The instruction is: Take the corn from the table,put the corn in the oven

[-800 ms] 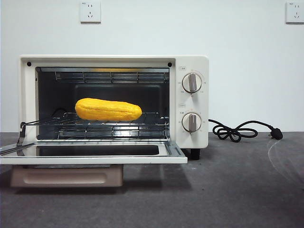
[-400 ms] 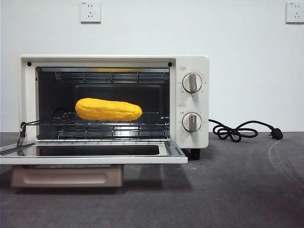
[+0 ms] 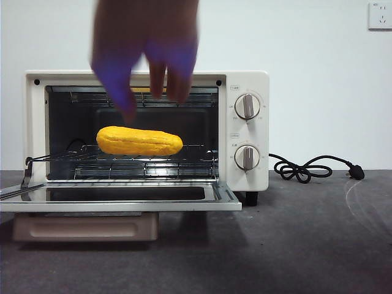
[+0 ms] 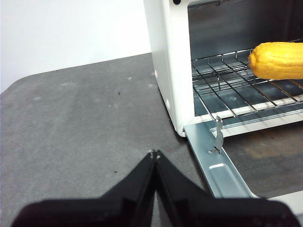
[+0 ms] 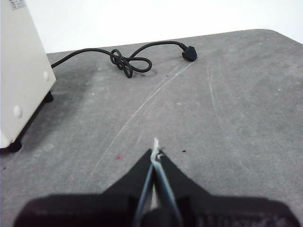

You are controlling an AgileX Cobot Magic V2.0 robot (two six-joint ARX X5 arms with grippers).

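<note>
**A hand arrives above the oven**

A blurred hand [image 3: 147, 55] now drops in before the oven [image 3: 147, 131]. The corn [image 3: 139, 141] lies on the wire rack [image 4: 236, 80], task apparently done; left gripper [image 4: 155, 155] and right gripper [image 5: 155, 152] wait closed, empty.

The left hand [image 4: 155, 154] hangs low over the surface with its black jaws pressed together. The right hand [image 5: 155, 153] does likewise, jaws closed. A blurred human hand [image 3: 146, 46] reaches down, fingers [image 3: 128, 104] dangling.

Even, bright light; a blurred, shadowed hand [image 3: 147, 49], perhaps bluish-tinted.
</note>
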